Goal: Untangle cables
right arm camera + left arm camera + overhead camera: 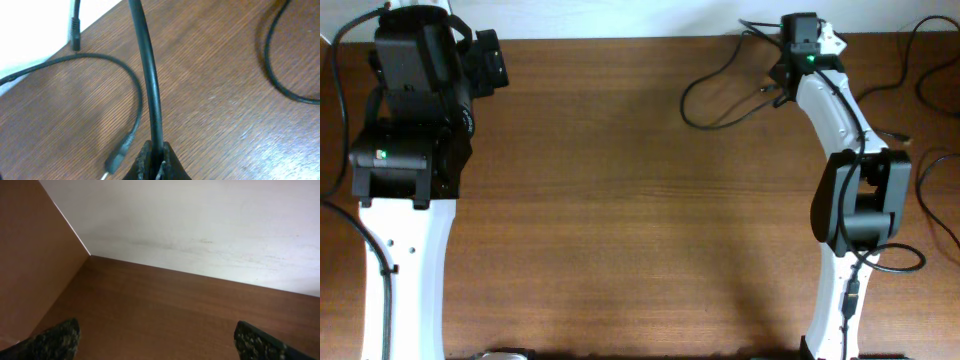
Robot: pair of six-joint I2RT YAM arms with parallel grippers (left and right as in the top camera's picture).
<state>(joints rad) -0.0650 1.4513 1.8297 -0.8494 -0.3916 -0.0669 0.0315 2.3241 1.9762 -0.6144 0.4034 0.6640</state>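
Upper right: our right end effector (152, 161) clamps a thin black flexible cable (151, 85); next, we judge, let go of it. The left end effector (157, 341) gapes, empty.

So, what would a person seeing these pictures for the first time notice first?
The right hand, near the far edge of the table, is shut on a thin black cable that runs straight away from it. Beside it, another loop of cable curves over the wood and ends in a small plug. The left hand hangs open above the table near the wall.
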